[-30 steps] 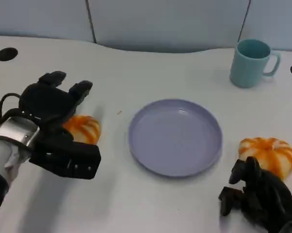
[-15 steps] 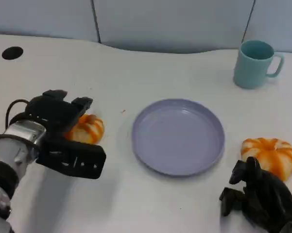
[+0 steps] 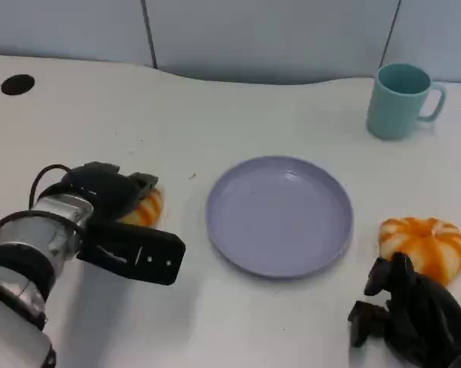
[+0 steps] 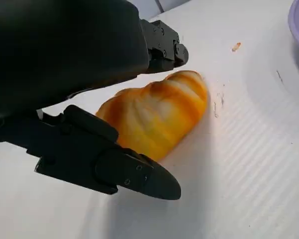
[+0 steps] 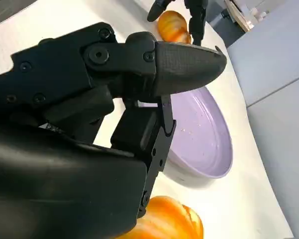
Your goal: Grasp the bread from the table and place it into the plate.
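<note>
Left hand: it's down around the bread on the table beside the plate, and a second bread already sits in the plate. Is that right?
Not quite. The left hand is indeed down around the bread on the table, but the plate holds nothing. The second bread lies on the table beside the plate, near the right hand, as the head view shows.

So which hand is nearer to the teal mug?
The right hand, at the table's near edge on the teal mug's side. The left hand is across the plate, over a bread roll.
</note>
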